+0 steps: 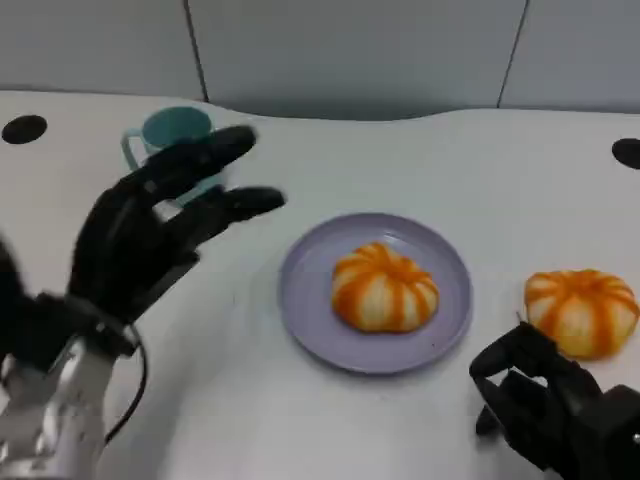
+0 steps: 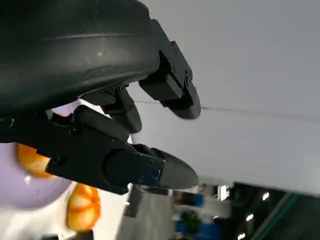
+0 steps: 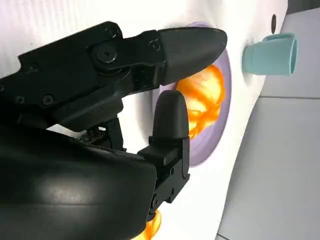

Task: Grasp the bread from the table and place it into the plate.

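One bread roll (image 1: 581,309) lies on the white table (image 1: 230,400) at the right, just beside the lavender plate (image 1: 310,300) and outside its rim. The right hand (image 1: 545,400) sits close to it on the near side, its black fingers (image 1: 500,355) curled and reaching up to the roll's near left edge; whether they touch it cannot be told, and nothing is gripped in the hand. A second bread roll (image 1: 384,287) rests inside the plate, slightly right of its centre.

That makes two rolls, one plate, one cup and two hands. Both rolls look alike: round, domed, pumpkin-shaped buns with orange ribs running from a central dimple down to the base, alternating with pale cream stripes. In the right wrist view the roll in the plate (image 3: 205,100) shows past the right hand's fingers (image 3: 170,117), and a sliver of orange (image 3: 152,227) peeks from under the hand's shell.

The left hand (image 1: 150,235) is raised over the table to the left of the plate, well apart from both rolls, fingers spread wide and holding nothing. Behind its fingertips stands a teal cup (image 1: 170,135) with a handle, partly covered by them. In the left wrist view the hand's fingers (image 2: 150,170) are extended, with the plate (image 2: 30,192) and both rolls (image 2: 82,207) beneath.

Two dark round holes mark the table's far corners, one left (image 1: 24,128) and one right (image 1: 627,152)
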